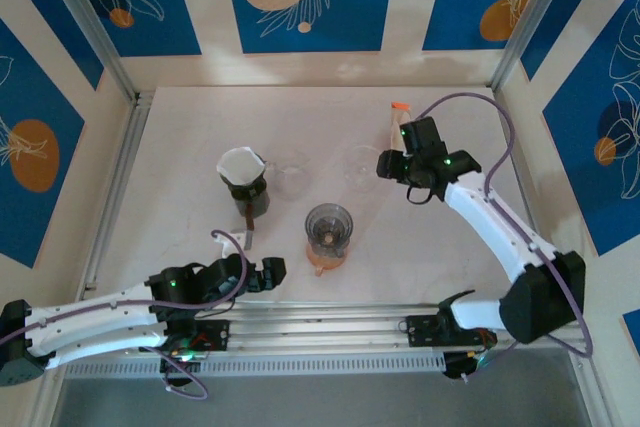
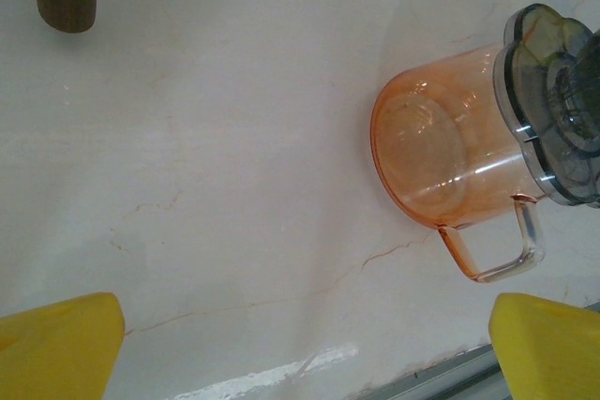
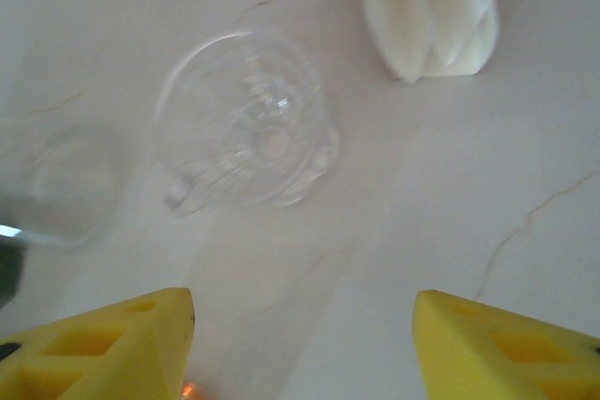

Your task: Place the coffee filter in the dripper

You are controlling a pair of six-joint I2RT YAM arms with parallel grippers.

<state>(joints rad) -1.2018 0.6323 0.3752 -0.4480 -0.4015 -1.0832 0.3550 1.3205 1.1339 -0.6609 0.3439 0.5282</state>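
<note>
The white paper coffee filter (image 1: 240,164) sits in the mouth of a dark carafe (image 1: 250,197) at the table's left middle; a pale bag (image 3: 431,11) lies at the top of the right wrist view. Just right of the carafe stands a plain clear glass cup, then the clear glass dripper (image 1: 290,179), ribbed and with a small handle (image 3: 246,119). My right gripper (image 1: 386,165) hovers to the dripper's right, open, its yellow fingertips (image 3: 112,344) wide apart with nothing between them (image 3: 300,344). My left gripper (image 1: 275,272) hovers near the front rail, open and holding nothing (image 2: 305,348).
A grey grinder on an orange handled cup (image 1: 328,237) stands front centre, close to my left gripper (image 2: 450,152). The clear dripper (image 1: 362,165) is just left of my right gripper. A small orange item (image 1: 398,107) lies at the back. The aluminium rail (image 1: 330,322) runs along the front edge.
</note>
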